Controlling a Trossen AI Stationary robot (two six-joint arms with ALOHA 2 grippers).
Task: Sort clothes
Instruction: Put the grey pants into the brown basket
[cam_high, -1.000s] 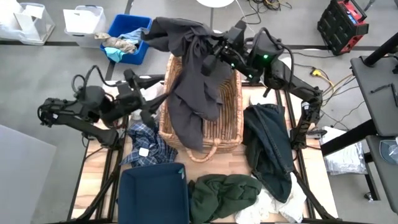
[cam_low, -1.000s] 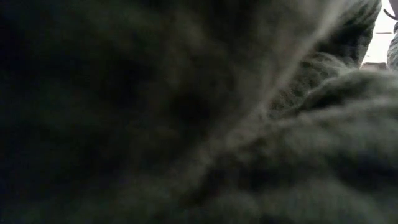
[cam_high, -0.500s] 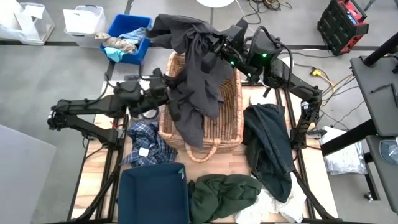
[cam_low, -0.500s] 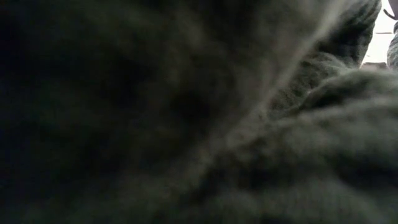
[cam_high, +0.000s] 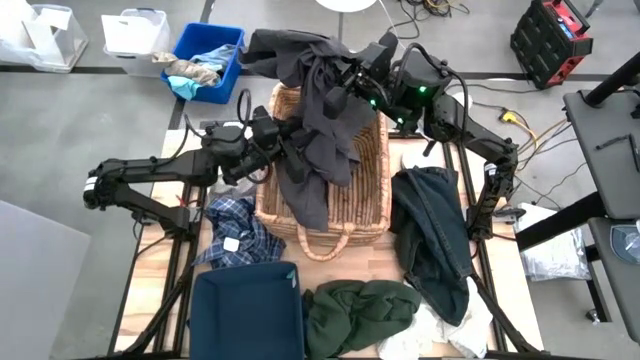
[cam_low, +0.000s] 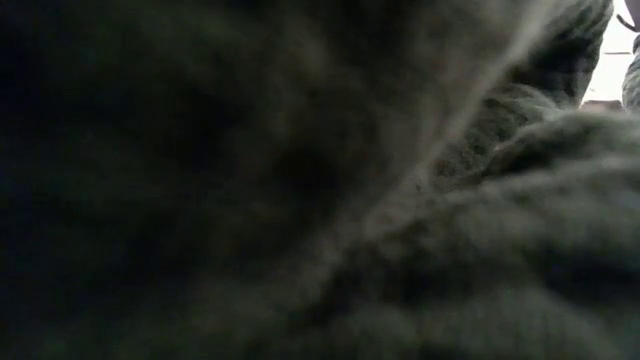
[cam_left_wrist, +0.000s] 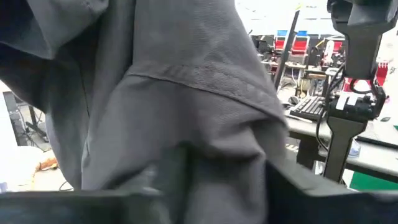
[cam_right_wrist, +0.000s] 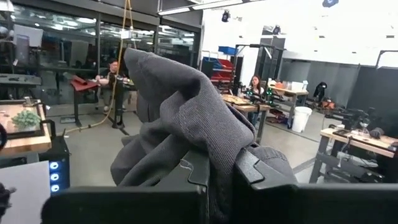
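Note:
A charcoal garment (cam_high: 318, 130) hangs from my right gripper (cam_high: 342, 88) over a wicker basket (cam_high: 372, 200) at the table's far middle. Its lower end lies in the basket. My right gripper (cam_right_wrist: 221, 169) is shut on it. My left gripper (cam_high: 284, 148) is open at the garment's left side, and a hanging fold (cam_left_wrist: 205, 124) stands between its fingers. A plaid garment (cam_high: 235, 232), a dark green one (cam_high: 362, 312), a black one (cam_high: 433, 235) and a white one (cam_high: 452, 328) lie on the table. The low view shows only dark cloth (cam_low: 420, 220) close up. My right gripper pinches a bunched fold of the charcoal garment (cam_right_wrist: 214, 134) between its two fingers, several layers thick. The cloth rises in a hump over the fingers and hangs slack below them into the basket. My left gripper's open fingers (cam_left_wrist: 166, 180) flank a hanging fold; I cannot tell whether they touch it.
A dark blue bin (cam_high: 246, 308) stands at the near left of the table. Beyond the far left edge are a blue bin with rags (cam_high: 207, 60) and white bins (cam_high: 135, 32). The basket's handle (cam_high: 325, 243) faces the near side.
My left gripper has gone toward the table's right, from beside the basket's left rim to the hanging charcoal garment. The garment's lower part has drawn a little toward the far side over the basket. My right gripper has kept its hold.

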